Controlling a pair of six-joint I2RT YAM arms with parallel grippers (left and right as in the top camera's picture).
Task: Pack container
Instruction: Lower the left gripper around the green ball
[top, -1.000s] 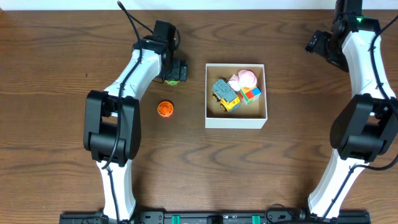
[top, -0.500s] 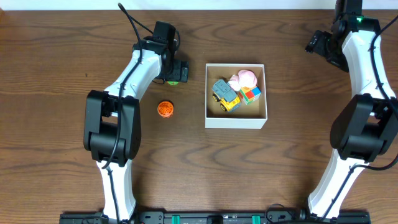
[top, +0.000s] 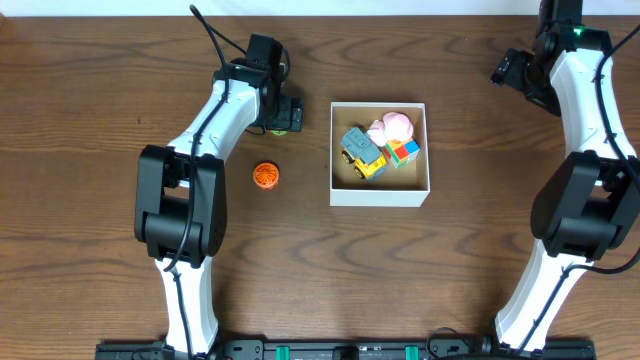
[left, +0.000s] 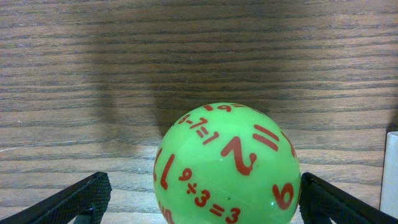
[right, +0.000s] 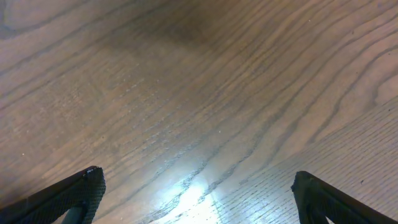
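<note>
Between my arms, nearer the left one, sits the container (top: 380, 194): square, shallow, white walls, brown cardboard inside. Contents, bunched around its middle: grey-yellow toy truck (top: 362, 150), pink rounded toy (top: 393, 126), multicolour cube (top: 404, 152). Just left of container, my left gripper (left: 202, 193) is spread astride a glossy green ball (left: 227, 165) w/ red sums. Orange ball (top: 265, 175) also left of container. Right gripper (right: 196, 186), well right of container, fingers wide apart over wood-grain table (right: 186, 93).

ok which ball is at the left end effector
The green ball with red sums sits inside the left end effector; the orange ball lies apart.
</note>
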